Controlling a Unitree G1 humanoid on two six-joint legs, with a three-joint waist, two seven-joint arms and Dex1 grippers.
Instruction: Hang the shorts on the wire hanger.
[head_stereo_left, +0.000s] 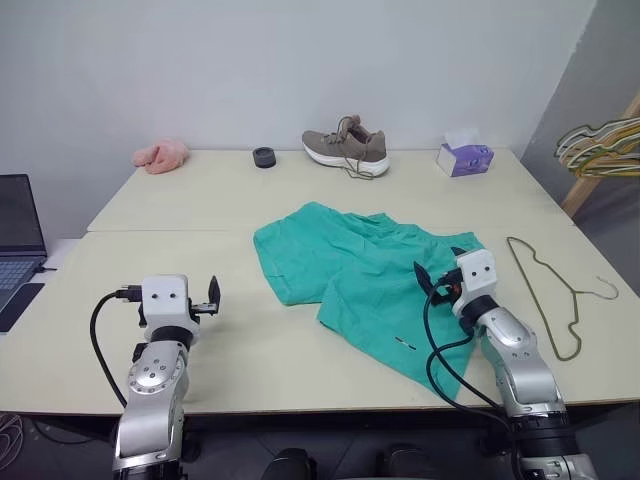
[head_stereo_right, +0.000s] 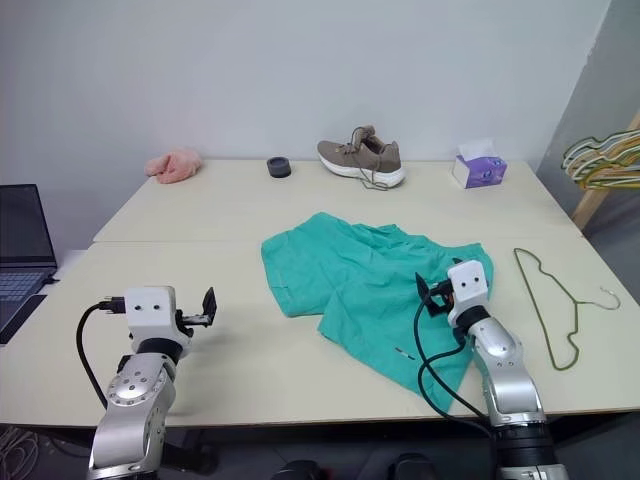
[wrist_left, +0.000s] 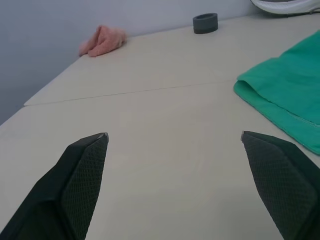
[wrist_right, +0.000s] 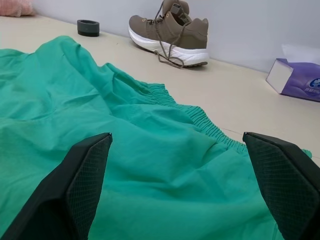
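1. Pale cream tabletop (head_stereo_left: 250, 350) carries the teal-green fabric shorts (head_stereo_left: 360, 275) mid-frame, their long axis slanting from upper left to lower right, gathered waistband toward the right.
2. I see the thin olive-brown wire hanger (head_stereo_left: 548, 295) right of them, hook at far right.
3. My right gripper (head_stereo_left: 437, 277) hovers wide open over the shorts; left gripper (head_stereo_left: 208, 297) wide open, well apart.
4. Risk: pinching one loose layer could drag the shorts into a bunch.

I see 2 cream tables (head_stereo_left: 200, 210) pushed together against a plain grey-white wall (head_stereo_left: 300, 60).
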